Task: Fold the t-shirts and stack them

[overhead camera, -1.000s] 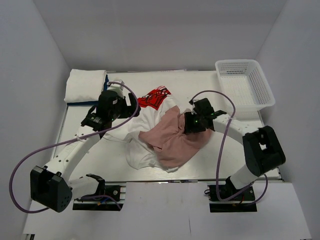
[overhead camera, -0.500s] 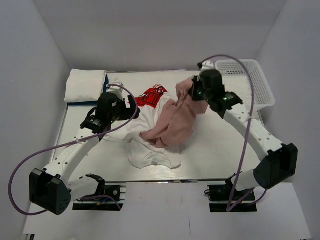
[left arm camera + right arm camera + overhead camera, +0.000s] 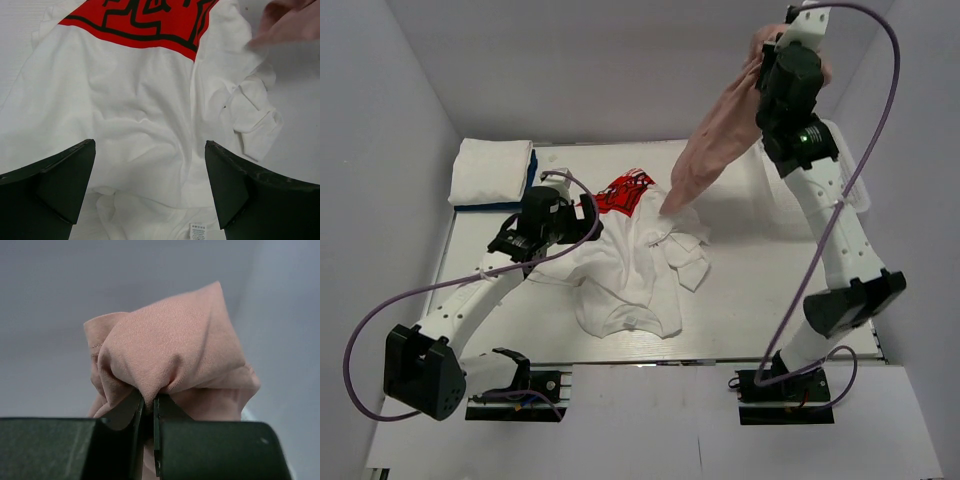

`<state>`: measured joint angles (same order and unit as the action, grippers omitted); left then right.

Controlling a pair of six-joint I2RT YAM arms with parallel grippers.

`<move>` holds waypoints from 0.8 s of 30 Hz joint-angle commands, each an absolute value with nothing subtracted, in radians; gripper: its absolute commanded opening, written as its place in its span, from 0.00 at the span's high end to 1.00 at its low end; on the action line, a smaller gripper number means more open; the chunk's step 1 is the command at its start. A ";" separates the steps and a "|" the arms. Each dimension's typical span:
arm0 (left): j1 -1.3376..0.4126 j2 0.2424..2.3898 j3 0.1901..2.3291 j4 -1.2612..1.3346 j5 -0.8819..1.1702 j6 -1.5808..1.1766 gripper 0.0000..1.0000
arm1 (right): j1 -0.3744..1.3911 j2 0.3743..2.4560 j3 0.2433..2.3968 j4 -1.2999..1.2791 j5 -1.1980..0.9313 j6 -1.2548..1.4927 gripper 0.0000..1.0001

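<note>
My right gripper [image 3: 767,62] is raised high at the back right, shut on the dusty-pink t-shirt [image 3: 712,150], which hangs down with its lower end over the table; its bunched cloth [image 3: 170,355] fills the right wrist view. A white t-shirt with red print [image 3: 620,265] lies crumpled in the middle of the table and fills the left wrist view [image 3: 145,100]. My left gripper [image 3: 588,215] is open and empty, hovering over its left part. A folded white t-shirt [image 3: 492,170] lies on a blue one [image 3: 531,160] at the back left.
The white mesh basket [image 3: 865,195] at the back right is mostly hidden behind the raised right arm. Grey walls enclose the table on three sides.
My right gripper has lifted the pink t-shirt off the white one, up and toward the back right. The white t-shirt is now uncovered. The left gripper has barely moved.
</note>
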<state>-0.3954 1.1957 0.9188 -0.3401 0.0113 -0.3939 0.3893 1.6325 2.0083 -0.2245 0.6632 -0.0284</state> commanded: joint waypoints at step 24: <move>-0.393 1.359 1.034 -0.394 0.029 -0.399 0.00 | 0.021 1.934 1.850 0.005 0.680 -0.151 1.00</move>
